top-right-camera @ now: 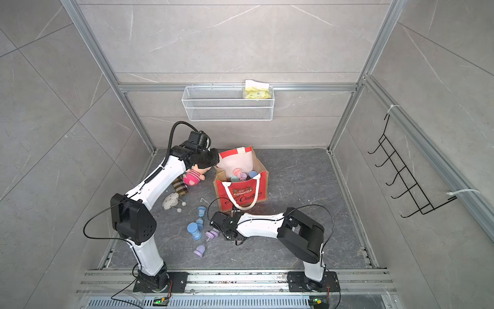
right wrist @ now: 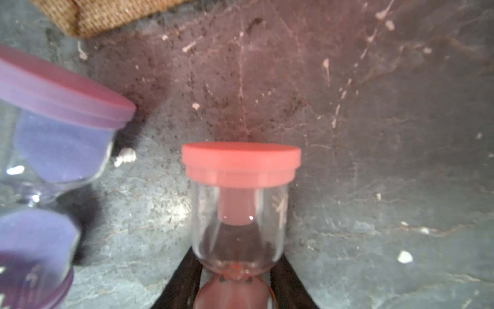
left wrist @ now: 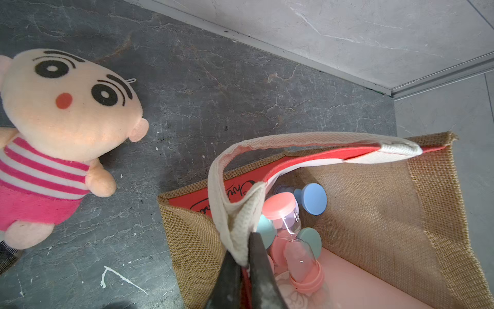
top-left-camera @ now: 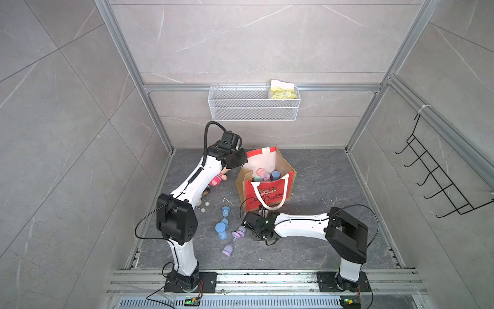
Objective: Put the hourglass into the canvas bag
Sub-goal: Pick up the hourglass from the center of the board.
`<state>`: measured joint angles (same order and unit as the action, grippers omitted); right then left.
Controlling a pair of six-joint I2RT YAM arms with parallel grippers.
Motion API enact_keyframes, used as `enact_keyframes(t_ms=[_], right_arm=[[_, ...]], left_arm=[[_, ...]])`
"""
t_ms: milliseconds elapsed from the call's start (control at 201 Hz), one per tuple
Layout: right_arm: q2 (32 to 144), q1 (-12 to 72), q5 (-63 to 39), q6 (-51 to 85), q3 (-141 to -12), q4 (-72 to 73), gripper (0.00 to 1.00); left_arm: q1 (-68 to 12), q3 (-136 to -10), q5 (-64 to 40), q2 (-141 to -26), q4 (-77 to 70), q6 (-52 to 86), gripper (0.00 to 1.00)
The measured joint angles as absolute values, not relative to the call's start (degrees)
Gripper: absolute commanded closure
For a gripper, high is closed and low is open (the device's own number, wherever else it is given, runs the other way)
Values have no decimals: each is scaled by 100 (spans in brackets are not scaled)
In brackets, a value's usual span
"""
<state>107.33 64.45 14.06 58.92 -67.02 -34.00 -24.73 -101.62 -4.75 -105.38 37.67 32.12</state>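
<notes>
Dark counter: right pincer clamps pink-capped glass hourglass; left pincer pinches white woven handle of red-fronted canvas bag. Lift above bag's rim.

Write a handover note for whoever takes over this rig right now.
Left tool: shut on the white handle of the canvas bag; its mouth stands open.
Right tool: shut on the pink hourglass at its waist, low over the floor before the bag.
Done: several hourglasses already inside.
Left: carry the pink one in; two blue hourglasses and two purple hourglasses lie on the floor.
</notes>
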Motion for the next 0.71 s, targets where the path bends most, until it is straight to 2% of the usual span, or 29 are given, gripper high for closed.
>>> enact_keyframes(t_ms=[463, 707], right_arm=[[9480, 6340, 1041, 5537, -6252, -3448, 100], [8453, 6329, 589, 5070, -6252, -3494, 100]], left_arm=[[-2471, -10162, -523, -10538, 3747, 3221, 100], [-2471, -10162, -607, -10538, 3723, 3249, 100]])
